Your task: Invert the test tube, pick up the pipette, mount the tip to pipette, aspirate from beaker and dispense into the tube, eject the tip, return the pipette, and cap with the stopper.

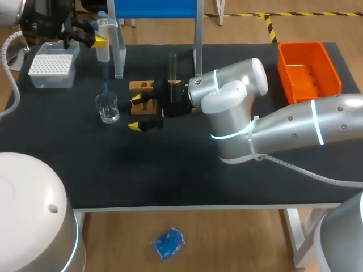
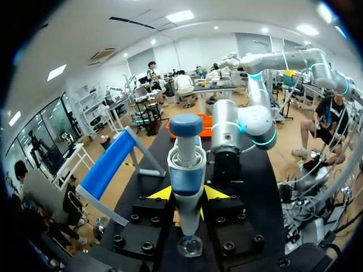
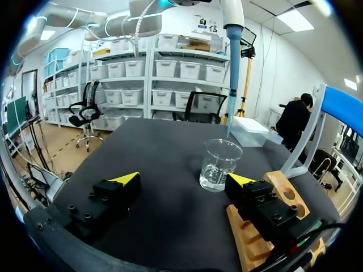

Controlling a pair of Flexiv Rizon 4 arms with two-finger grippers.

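Head view: left fingers (image 1: 101,41) pinch the pipette (image 1: 104,48) upright, tip just above the beaker (image 1: 107,107). Left wrist view: the pipette (image 2: 186,170), likely light and stiff, sits between the left fingers (image 2: 160,194), best held mid-body. Right wrist view: right fingers (image 3: 126,178) spread, fragile glass beaker (image 3: 219,165) just ahead.

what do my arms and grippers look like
Right arm: rounded silver-white links, glowing cyan rings at the joints, a white cable strapped along it. Left arm: the same silver with a cyan ring. Left gripper and right gripper: black bolted blocks, yellow wedge tips.
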